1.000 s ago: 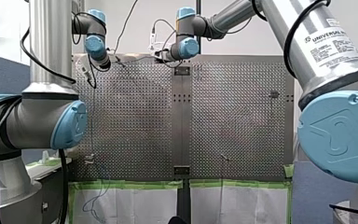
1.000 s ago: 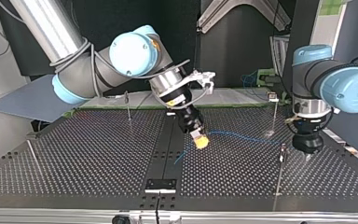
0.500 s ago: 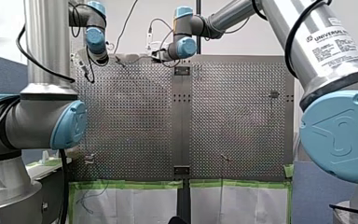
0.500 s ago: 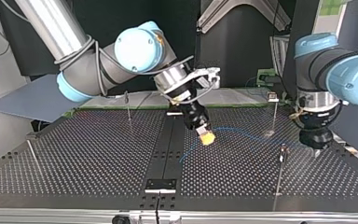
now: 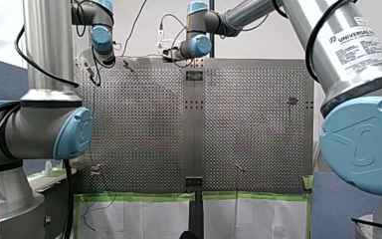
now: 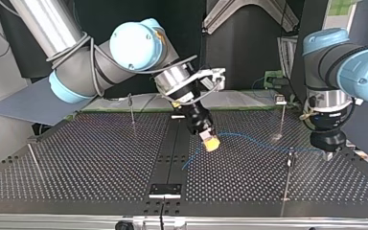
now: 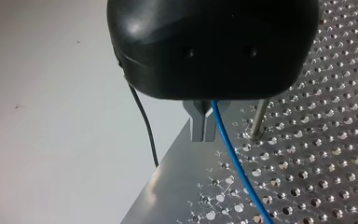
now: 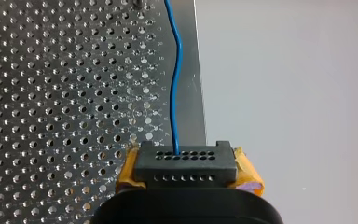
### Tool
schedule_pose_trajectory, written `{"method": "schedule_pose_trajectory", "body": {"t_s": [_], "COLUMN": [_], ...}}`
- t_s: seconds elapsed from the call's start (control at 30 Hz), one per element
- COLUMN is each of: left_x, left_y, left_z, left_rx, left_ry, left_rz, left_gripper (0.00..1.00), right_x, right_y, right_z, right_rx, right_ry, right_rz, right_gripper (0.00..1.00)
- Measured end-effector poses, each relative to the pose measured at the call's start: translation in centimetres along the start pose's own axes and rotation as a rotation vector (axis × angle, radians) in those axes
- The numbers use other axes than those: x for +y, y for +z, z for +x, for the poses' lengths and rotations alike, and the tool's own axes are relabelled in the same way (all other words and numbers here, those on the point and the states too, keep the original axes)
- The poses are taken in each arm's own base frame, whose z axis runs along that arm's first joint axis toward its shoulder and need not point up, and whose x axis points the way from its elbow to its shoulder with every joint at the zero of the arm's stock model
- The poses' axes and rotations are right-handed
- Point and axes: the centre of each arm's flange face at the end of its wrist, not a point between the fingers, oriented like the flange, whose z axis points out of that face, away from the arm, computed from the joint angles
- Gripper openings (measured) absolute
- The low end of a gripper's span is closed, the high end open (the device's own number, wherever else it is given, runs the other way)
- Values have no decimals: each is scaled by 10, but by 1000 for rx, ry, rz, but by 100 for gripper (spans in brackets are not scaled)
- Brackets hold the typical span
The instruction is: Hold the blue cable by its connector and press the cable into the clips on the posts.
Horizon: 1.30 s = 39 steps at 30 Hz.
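In the right wrist view my right gripper (image 8: 186, 173) is shut on the black connector (image 8: 185, 162), with a yellow pad on either side. The blue cable (image 8: 177, 74) leaves the connector and runs ahead over the perforated plate. In the top view my right gripper (image 6: 210, 142) hovers above the table's middle. From it the cable (image 6: 249, 138) sags across to my left gripper (image 6: 327, 153) at that view's right. The left gripper's metal fingers (image 7: 198, 127) are pressed together on the cable (image 7: 233, 158), next to a thin post (image 7: 257, 120).
Thin posts stand on the plate in the top view: one with a clip on top (image 6: 281, 100), one close to my left gripper (image 6: 290, 163), one at the back left (image 6: 131, 108) and one at the left edge (image 6: 31, 154). A black bracket (image 6: 165, 189) sits at the near middle.
Both arms have risen a little in the front view. In the top view my left gripper shifted right, pulling the cable straighter, and my right gripper turned slightly.
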Motion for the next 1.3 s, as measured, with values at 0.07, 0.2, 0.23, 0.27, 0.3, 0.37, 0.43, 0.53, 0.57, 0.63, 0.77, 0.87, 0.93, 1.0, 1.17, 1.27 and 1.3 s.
{"method": "schedule_pose_trajectory", "body": {"t_s": [0.07,0.2,0.23,0.27,0.3,0.37,0.43,0.53,0.57,0.63,0.77,0.87,0.93,1.0,1.17,1.27,1.3], "left_x": [-1,-1,-1,-1,0,0,1,1,1,2,5,7,7,6,4,4,3], "left_y": [-1,2,3,4,6,9,12,14,15,17,24,29,32,34,38,40,40], "left_z": [1,9,12,15,19,24,28,30,30,32,39,43,41,38,31,28,27], "left_rx": [2,18,24,30,38,48,55,54,52,51,67,77,75,68,53,44,41], "left_ry": [5,20,25,30,36,41,44,44,44,43,48,55,57,56,52,47,44], "left_rz": [1,0,-1,-2,-3,-5,-7,-5,-3,1,2,8,13,16,23,29,33], "left_gripper": [0,0,0,0,0,0,0,0,0,0,0,0,0,0,0,0,0], "right_x": [2,3,4,4,4,4,5,6,7,9,12,15,16,18,22,26,27], "right_y": [0,0,0,0,1,1,1,1,1,2,3,3,3,4,4,4,5], "right_z": [0,0,0,-1,-1,-2,-2,-3,-3,-4,-6,-6,-6,-7,-7,-7,-7], "right_rx": [0,-1,-1,-1,-2,-3,-4,-6,-6,-7,-9,-9,-8,-8,-7,-7,-7], "right_ry": [0,1,1,1,1,2,2,2,2,3,2,2,2,1,-1,-2,-3], "right_rz": [-3,-5,-5,-6,-6,-6,-7,-10,-10,-13,-18,-22,-24,-26,-31,-36,-37], "right_gripper": [0,0,0,0,0,0,0,0,0,0,0,0,0,0,0,0,0]}}
